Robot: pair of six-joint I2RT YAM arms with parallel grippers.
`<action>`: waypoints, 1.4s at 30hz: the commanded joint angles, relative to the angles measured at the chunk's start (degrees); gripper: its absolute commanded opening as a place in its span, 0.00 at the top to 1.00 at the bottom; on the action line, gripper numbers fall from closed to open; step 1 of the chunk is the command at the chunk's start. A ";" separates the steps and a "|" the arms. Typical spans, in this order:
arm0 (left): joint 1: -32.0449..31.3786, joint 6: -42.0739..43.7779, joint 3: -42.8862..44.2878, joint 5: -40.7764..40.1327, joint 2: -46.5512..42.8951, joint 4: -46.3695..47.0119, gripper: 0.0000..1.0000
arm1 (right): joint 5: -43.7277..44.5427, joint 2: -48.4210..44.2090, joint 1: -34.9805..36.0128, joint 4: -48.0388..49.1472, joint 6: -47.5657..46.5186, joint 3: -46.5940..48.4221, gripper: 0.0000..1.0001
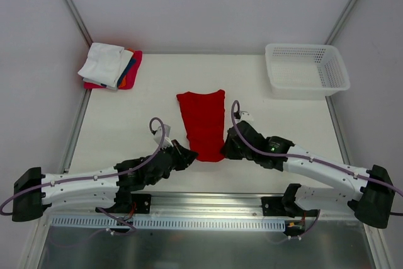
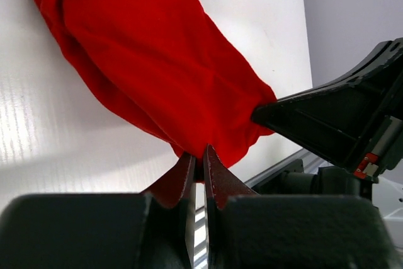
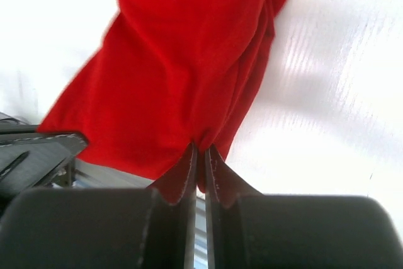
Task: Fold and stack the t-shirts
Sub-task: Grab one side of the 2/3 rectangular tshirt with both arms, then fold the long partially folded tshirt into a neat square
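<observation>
A bright red t-shirt (image 1: 203, 123) is held up by its near end over the middle of the white table, rippled with cross folds. My left gripper (image 1: 189, 157) is shut on its near left corner, the red cloth (image 2: 151, 61) pinched between the jaws in the left wrist view. My right gripper (image 1: 225, 151) is shut on the near right corner, with the cloth (image 3: 182, 74) bunched at its tips. A stack of folded t-shirts (image 1: 111, 66), white on top with blue, orange and pink-red edges showing, sits at the far left corner.
A white plastic mesh basket (image 1: 306, 70) stands at the far right of the table (image 1: 126, 118). Slanted frame posts rise at both far corners. The right gripper's dark body (image 2: 340, 118) is close beside the left one.
</observation>
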 commanded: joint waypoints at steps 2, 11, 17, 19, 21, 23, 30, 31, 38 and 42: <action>-1.66 0.35 4.75 -3.03 -1.70 -3.83 1.00 | 6.26 -3.23 2.30 -7.15 1.67 5.29 1.00; -2.71 5.71 11.61 -4.96 -1.70 -6.73 1.00 | 11.45 -2.37 3.62 -11.29 -1.84 12.58 1.00; -2.71 8.87 14.07 -7.42 -1.87 -7.70 1.00 | 11.73 3.17 2.56 -11.47 -4.56 17.68 0.99; -2.71 10.46 15.03 -9.17 -1.87 -7.79 1.00 | 11.28 6.25 1.16 -11.47 -5.79 19.00 0.99; -2.71 11.68 15.82 -10.66 -1.70 -7.79 1.00 | 9.79 8.44 -0.50 -11.20 -6.67 21.02 0.99; -2.54 12.74 16.70 -13.21 -1.44 -7.79 1.00 | 8.22 11.70 -1.83 -11.03 -8.07 22.52 0.99; 6.76 16.09 17.50 -8.84 -0.21 -7.70 1.00 | 6.45 19.17 -7.36 -11.03 -12.03 29.81 0.99; 8.69 16.00 17.24 -7.09 -0.03 -7.62 1.00 | 6.01 19.87 -7.98 -11.03 -12.30 30.43 0.99; 18.29 23.10 15.74 1.00 3.31 -0.16 1.00 | 3.72 25.06 -11.58 -11.03 -14.06 34.03 0.99; 24.68 24.44 16.00 8.19 8.13 4.50 1.00 | 3.11 26.91 -13.08 -11.11 -14.94 35.35 1.00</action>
